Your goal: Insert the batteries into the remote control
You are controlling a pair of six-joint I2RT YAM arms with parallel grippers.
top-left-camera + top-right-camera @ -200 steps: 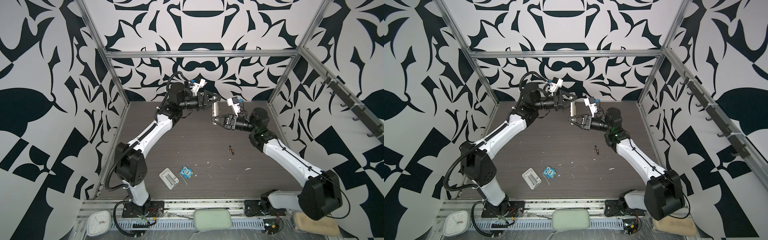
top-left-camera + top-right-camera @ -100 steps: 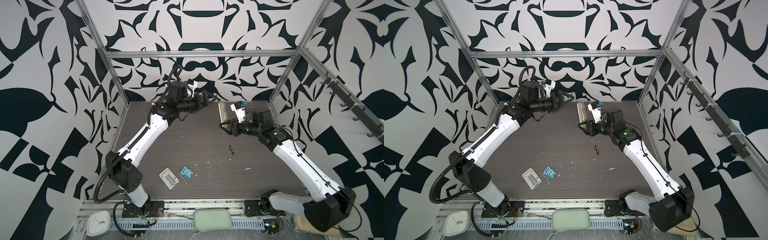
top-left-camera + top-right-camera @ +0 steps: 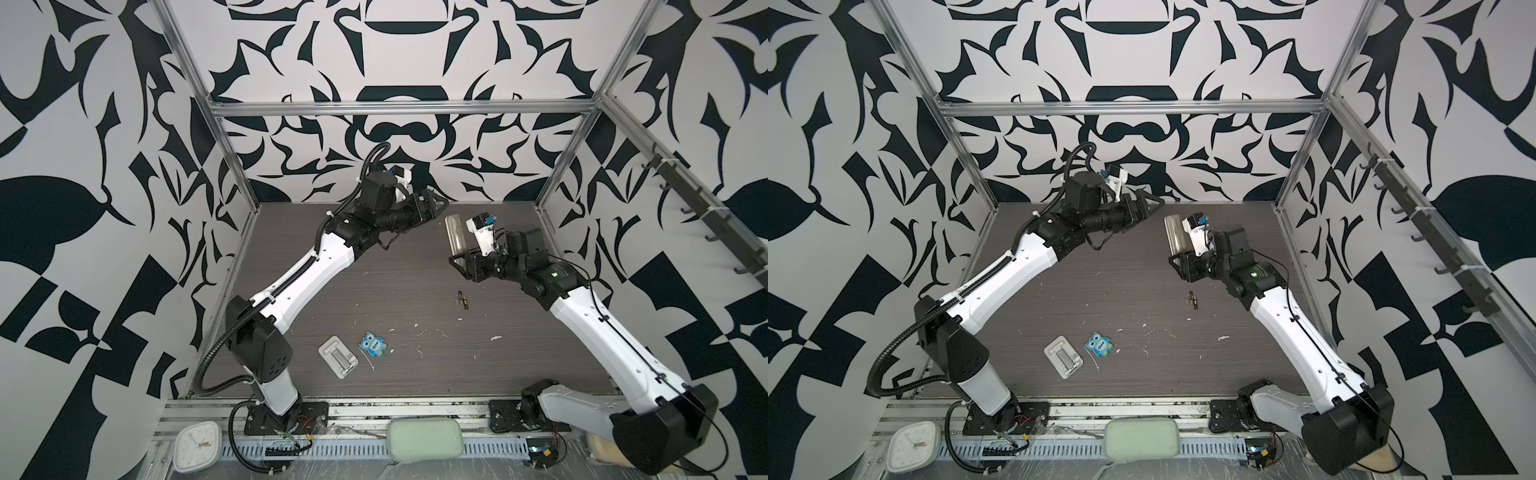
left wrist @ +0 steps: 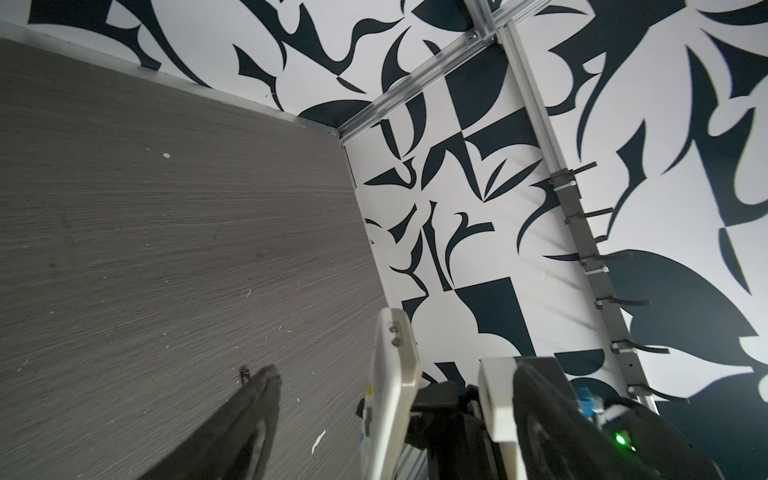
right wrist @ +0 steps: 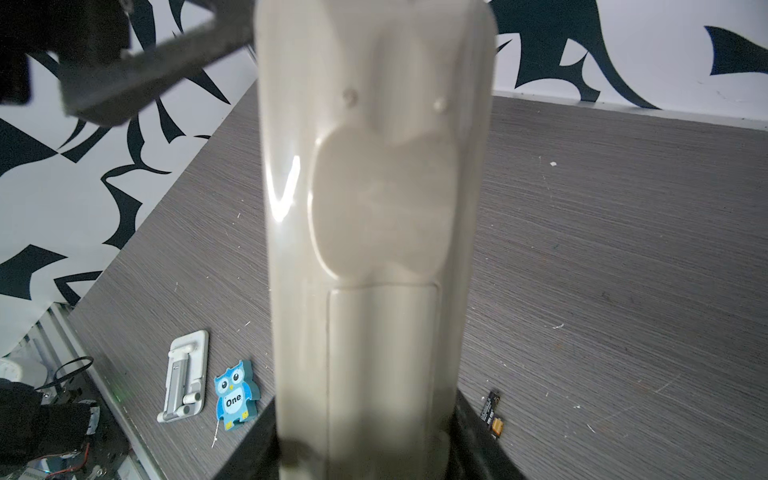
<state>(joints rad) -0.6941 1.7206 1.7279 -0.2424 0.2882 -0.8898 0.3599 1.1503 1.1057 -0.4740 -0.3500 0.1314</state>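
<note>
Handover is finished, as both top views show: the left gripper (image 3: 437,203), which a second ago stood at the top end of the remote control (image 3: 453,232), has let go and stayed at the upper centre of the frame, its jaws spread and empty. The right gripper (image 3: 460,261) is clamped on the remote's lower end and has carried it, upright, to right of centre. The batteries (image 3: 462,300) lie side by side on the table (image 3: 374,332), unmoved, just below the held remote in the frame. Left wrist view: the remote appears edge-on at lower centre, well clear of the one dark finger (image 4: 249,419) at lower left. Right wrist view: the remote's beige back fills the middle of the frame, with the right jaws pressed on its sides at the bottom edge. The battery cover (image 5: 382,353) looks closed. The batteries show at lower right, the blue owl (image 5: 235,395) and white stand (image 5: 185,374) at lower left. Judgement: a single arm now holds the remote and the left is free; the cover wants opening before either cell can go in.
</note>
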